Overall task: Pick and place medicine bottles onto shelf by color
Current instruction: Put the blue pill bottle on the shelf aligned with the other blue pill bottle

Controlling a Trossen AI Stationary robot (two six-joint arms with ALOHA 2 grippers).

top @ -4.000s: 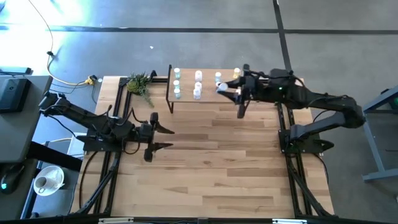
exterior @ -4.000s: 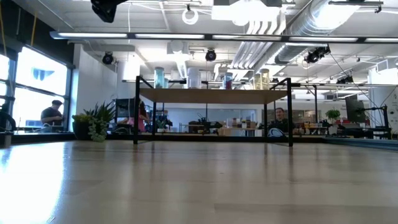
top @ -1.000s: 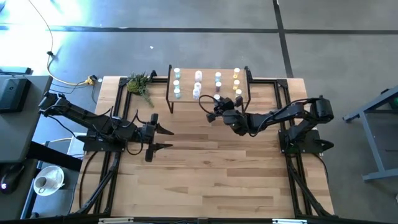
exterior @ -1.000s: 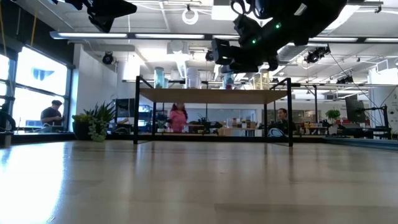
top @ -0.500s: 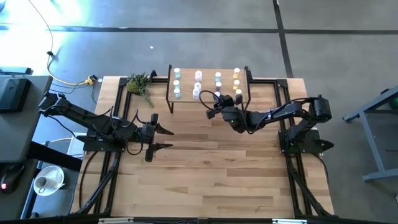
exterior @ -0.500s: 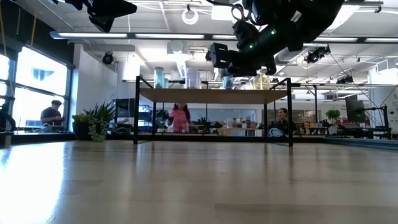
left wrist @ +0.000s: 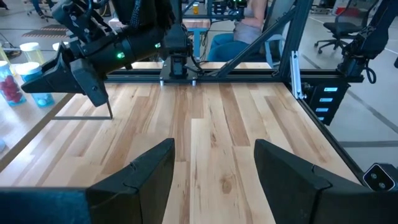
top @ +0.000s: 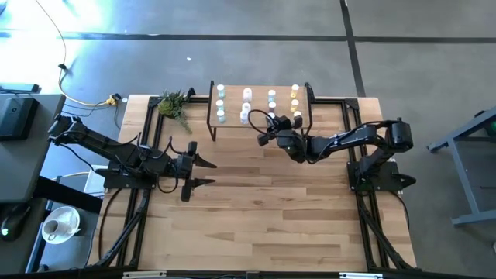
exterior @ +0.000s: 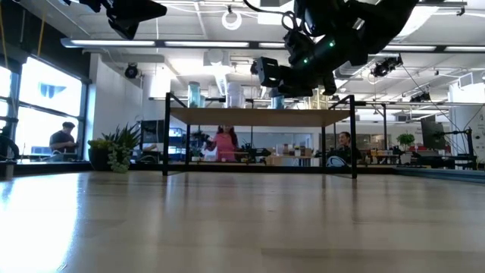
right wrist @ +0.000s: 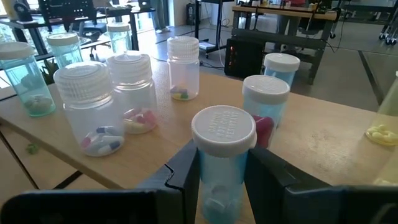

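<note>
The shelf (top: 232, 107) stands at the table's far edge with several medicine bottles (top: 246, 94) upright on it in rows: teal (right wrist: 23, 78), clear with coloured pills (right wrist: 87, 106), light blue (right wrist: 266, 99) and yellow (right wrist: 380, 121). My right gripper (top: 267, 129) hovers at the shelf's near edge, shut on a light blue bottle (right wrist: 222, 155) with a white cap. My left gripper (top: 209, 172) waits open over the table's left half, holding nothing. My right gripper pinches the light blue bottle's body just below the white cap (right wrist: 221, 171) between its two fingers (right wrist: 186, 171), one on each side. The fingers come nearly level from the table's near side. The bottle stands upright, cap up, above the shelf's near edge (right wrist: 143, 168).
A small green plant (top: 175, 103) stands left of the shelf. The shelf's black legs (exterior: 165, 136) reach down to the table. Bare wooden tabletop (top: 271, 201) stretches from the shelf to the near edge. People move in the room behind (exterior: 225, 144).
My right gripper has come down toward the shelf's near edge, carrying the light blue bottle upright.
</note>
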